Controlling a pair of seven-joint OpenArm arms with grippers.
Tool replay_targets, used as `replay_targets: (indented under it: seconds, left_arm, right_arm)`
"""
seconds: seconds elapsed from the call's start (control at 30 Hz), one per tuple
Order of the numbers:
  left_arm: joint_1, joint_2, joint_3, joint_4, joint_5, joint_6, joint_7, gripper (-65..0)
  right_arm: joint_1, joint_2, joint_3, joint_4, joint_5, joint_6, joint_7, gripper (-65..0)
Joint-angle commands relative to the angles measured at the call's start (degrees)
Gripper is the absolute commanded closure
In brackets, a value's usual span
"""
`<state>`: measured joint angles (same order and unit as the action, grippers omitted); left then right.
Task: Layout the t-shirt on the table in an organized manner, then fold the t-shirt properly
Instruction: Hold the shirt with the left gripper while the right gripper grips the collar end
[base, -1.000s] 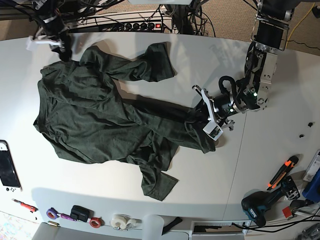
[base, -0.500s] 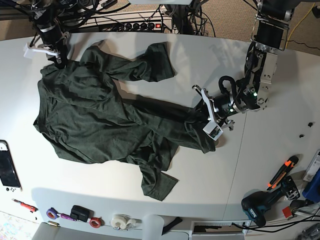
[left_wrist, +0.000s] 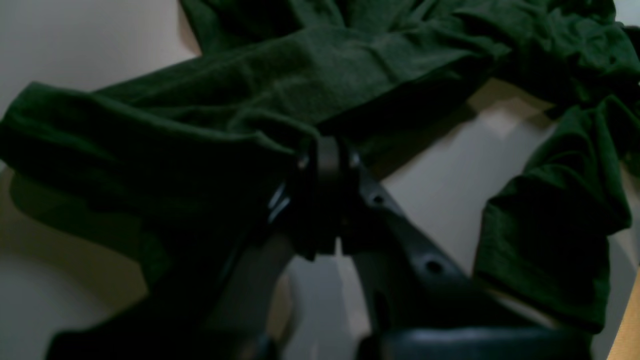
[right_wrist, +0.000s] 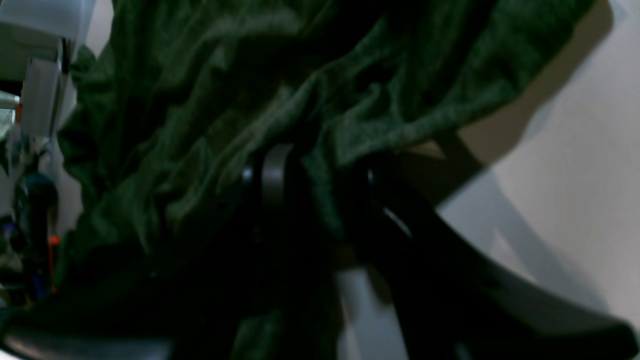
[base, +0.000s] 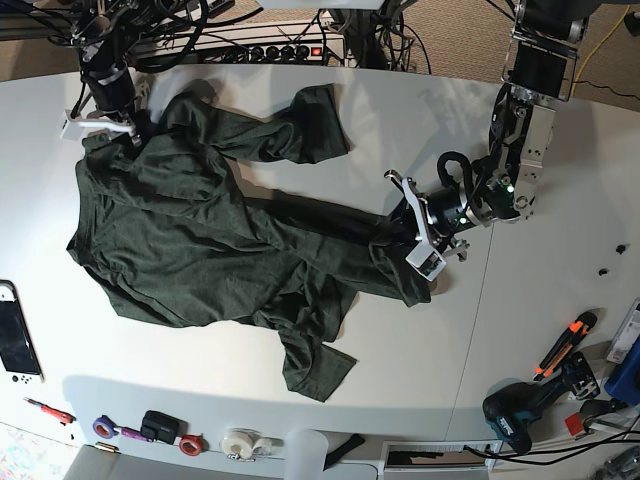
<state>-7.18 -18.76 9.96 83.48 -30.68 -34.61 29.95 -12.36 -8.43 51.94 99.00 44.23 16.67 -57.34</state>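
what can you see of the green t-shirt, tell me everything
The t-shirt is a dark forest-green heathered knit with no visible print, lying spread but rumpled on the white table. One short hemmed sleeve points to the far edge, another flap to the near edge. Folds bunch through its middle. The left gripper is shut on one edge; the right gripper has its fingers around cloth at the opposite corner.

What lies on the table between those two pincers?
In the base view, only the crumpled shirt spans the table between the left pincer and right pincer.
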Motion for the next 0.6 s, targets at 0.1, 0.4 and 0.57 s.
replay_targets:
  seconds: [0.1, 0.4, 0.57]
  left_arm:
    - [-1.1, -0.3, -0.4, 0.9, -1.0, -0.4, -1.3, 0.0]
    - [-1.1, -0.3, -0.4, 0.9, -1.1, -0.4, -1.3, 0.0]
    - [-1.2, -1.0, -0.4, 0.9, -1.5, -0.4, -1.6, 0.0]
  right_arm:
    - [1.8, 0.5, -0.2, 0.6, -2.4, -0.1, 1.0, -18.9]
    - [2.7, 1.4, -0.2, 0.6, -6.8, 2.4, 4.5, 0.0]
    - [2.7, 5.4, -0.2, 0.7, -6.8, 5.3, 4.3, 0.0]
